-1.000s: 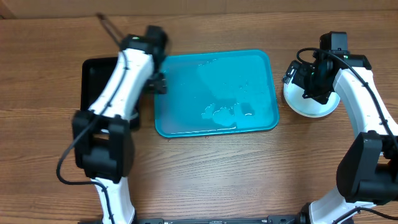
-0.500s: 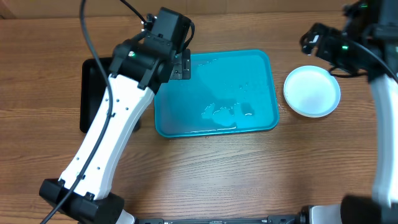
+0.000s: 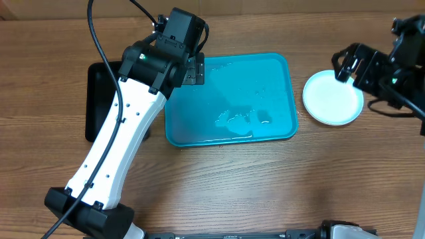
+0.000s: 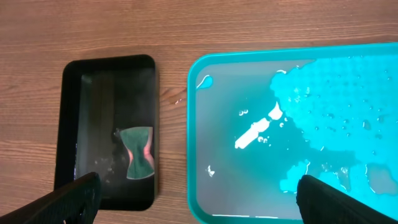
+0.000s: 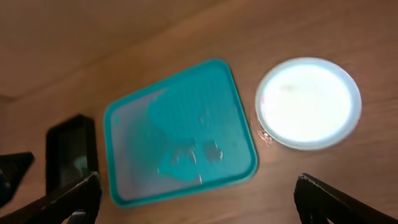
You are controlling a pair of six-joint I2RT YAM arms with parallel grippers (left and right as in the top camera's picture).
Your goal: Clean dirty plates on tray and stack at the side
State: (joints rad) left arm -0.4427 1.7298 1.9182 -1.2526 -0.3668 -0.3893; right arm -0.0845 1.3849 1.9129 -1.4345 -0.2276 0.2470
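Overhead: wet turquoise tray (image 3: 272, 74), white plate (image 3: 327, 101) just beside; left fingers (image 4: 71, 198), right fingers (image 5: 339, 199) spread.

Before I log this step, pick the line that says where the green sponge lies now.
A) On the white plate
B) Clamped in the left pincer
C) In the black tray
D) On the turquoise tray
C: the left wrist view shows the green sponge lying flat inside the black tray, to the left of the turquoise tray and apart from it.
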